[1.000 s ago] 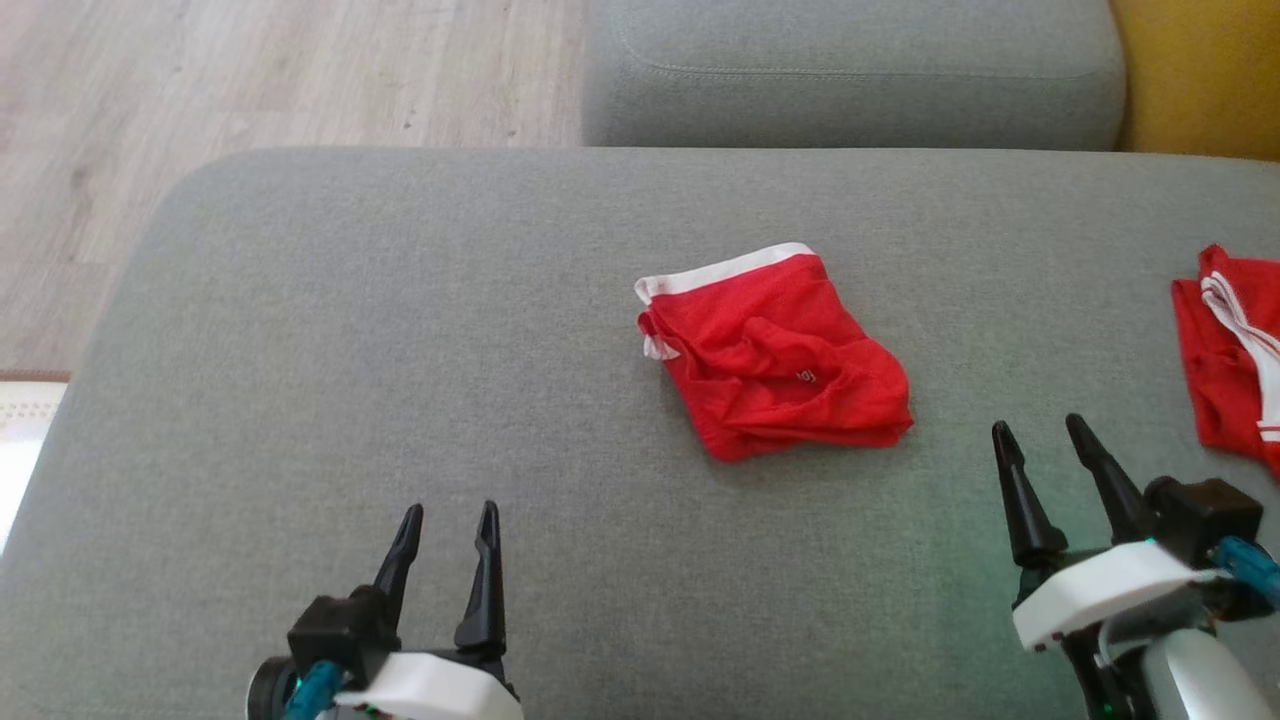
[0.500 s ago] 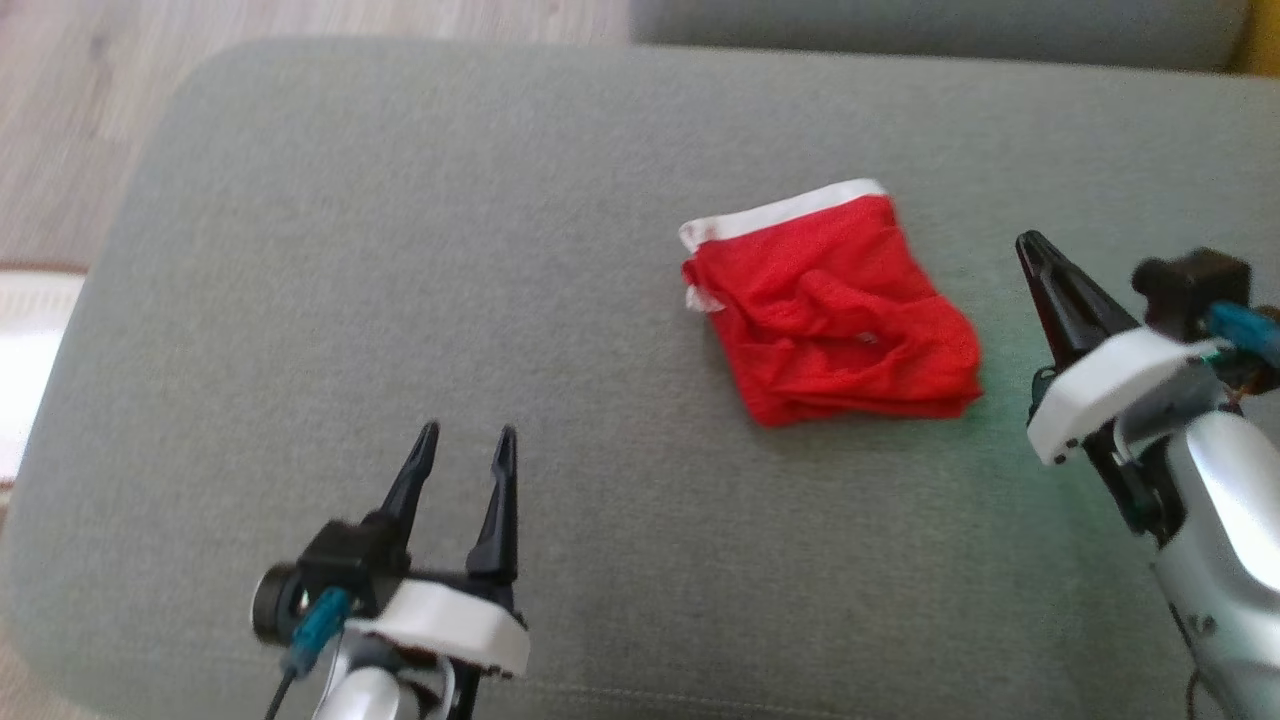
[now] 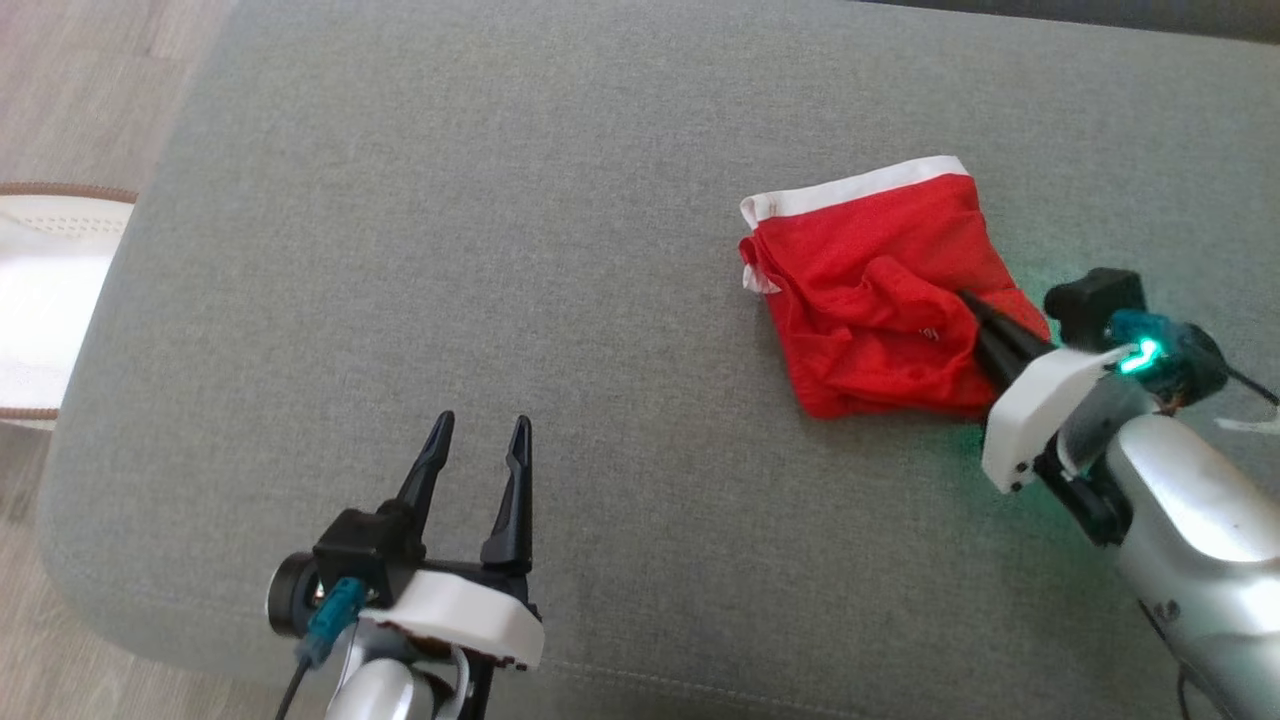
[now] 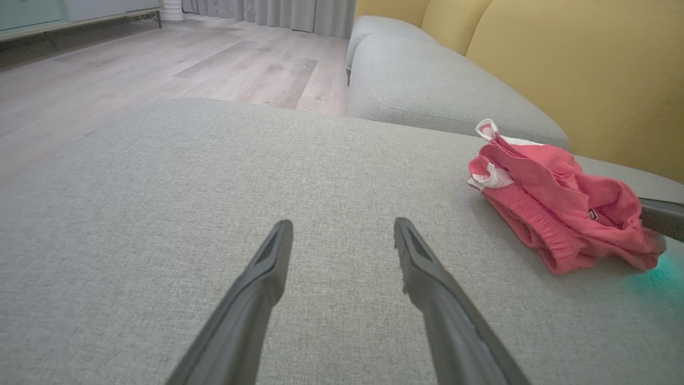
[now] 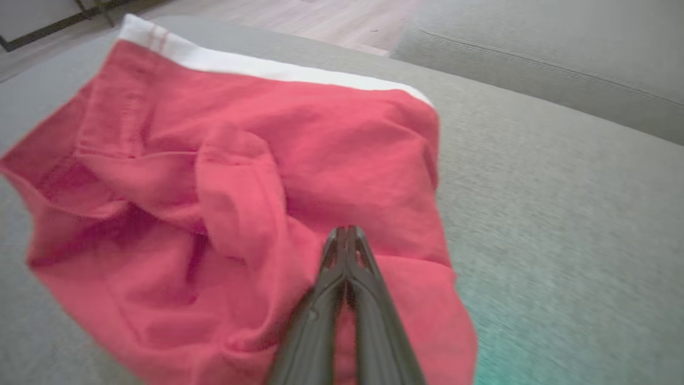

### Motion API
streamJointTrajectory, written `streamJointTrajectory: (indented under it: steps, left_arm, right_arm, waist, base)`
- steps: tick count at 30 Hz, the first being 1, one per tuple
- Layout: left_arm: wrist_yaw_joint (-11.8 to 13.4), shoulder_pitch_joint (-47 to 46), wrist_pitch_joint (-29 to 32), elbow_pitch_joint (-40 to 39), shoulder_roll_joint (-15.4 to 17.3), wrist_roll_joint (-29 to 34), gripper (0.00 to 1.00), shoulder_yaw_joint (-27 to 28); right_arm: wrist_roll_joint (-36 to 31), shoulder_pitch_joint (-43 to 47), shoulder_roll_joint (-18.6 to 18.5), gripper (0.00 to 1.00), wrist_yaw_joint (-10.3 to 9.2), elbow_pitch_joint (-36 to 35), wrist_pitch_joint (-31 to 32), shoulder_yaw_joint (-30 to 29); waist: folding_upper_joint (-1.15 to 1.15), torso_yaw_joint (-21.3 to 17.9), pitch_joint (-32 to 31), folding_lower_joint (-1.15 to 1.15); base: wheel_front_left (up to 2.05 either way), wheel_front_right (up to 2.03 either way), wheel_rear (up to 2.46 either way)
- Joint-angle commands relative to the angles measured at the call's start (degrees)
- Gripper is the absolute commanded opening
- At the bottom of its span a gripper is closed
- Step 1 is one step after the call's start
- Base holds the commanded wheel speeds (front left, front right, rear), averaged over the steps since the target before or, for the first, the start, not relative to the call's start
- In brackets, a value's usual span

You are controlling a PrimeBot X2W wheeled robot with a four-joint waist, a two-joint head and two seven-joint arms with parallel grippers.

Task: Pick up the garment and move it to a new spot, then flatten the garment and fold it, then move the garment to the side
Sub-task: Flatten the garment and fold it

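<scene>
A crumpled red garment [image 3: 870, 300] with a white waistband lies on the grey sofa cushion [image 3: 450, 250], right of centre. My right gripper [image 3: 968, 300] is shut, its fingers pressed together with the tips lying on the garment's right part. In the right wrist view the closed fingertips [image 5: 346, 231] rest over the red cloth [image 5: 214, 187], and no cloth shows between them. My left gripper [image 3: 478, 428] stands open and empty near the front edge, well left of the garment. The left wrist view shows its open fingers [image 4: 342, 230] above bare cushion, with the garment [image 4: 556, 214] off to the right.
Wooden floor [image 3: 80, 90] and a pale rug [image 3: 40, 300] lie beyond the cushion's left edge. A second grey cushion [image 4: 427, 80] and the yellow backrest [image 4: 561, 53] stand behind. Bare cushion stretches left of the garment.
The head camera has tilted down and shifted. My right gripper, shut, has moved from beside the garment onto its right part. The left gripper holds its pose.
</scene>
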Motion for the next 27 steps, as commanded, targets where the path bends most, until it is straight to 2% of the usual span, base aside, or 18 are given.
streamJointTrajectory:
  steps: [1, 6, 12, 21, 27]
  left_arm:
    - [0.29, -1.91, -0.46, -1.58, -0.09, -0.31, 1.00, 1.82]
    - [0.65, -2.39, -0.46, -1.79, -0.09, -0.99, 1.00, 1.18]
    - [0.87, -2.71, -0.46, -1.73, -0.09, -1.38, 1.00, 0.58]
    - [0.88, -2.44, -0.46, -1.36, -0.09, -1.90, 1.00, 0.19]
    - [0.98, -1.98, -0.46, -1.35, -0.09, -2.02, 1.00, 0.14]
  right_arm:
    - [1.61, -1.37, -1.88, 0.00, -0.04, -1.73, -0.94, 2.47]
    - [7.86, -3.23, -4.24, 0.00, -0.04, -4.27, -0.23, 11.79]
    - [12.49, -4.89, -5.54, 0.00, -0.04, -6.74, -1.94, 19.14]
    - [15.20, -6.86, -4.83, 0.00, -0.04, -7.56, -4.09, 27.00]
    - [15.86, -7.93, -2.59, 0.00, -0.04, -6.49, -5.57, 30.98]
  waist:
    - [0.00, -0.20, -0.14, -0.01]
    - [0.00, -0.70, -0.25, -0.01]
    - [0.00, -0.57, -0.48, -0.01]
    - [0.00, 0.05, -1.40, -0.01]
    - [0.00, 0.36, -2.15, -0.01]
  base:
    - [0.00, 0.00, 0.00]
    - [0.00, 0.00, 0.00]
    - [0.00, 0.00, 0.00]
    - [0.00, 0.00, 0.00]
    - [0.00, 0.00, 0.00]
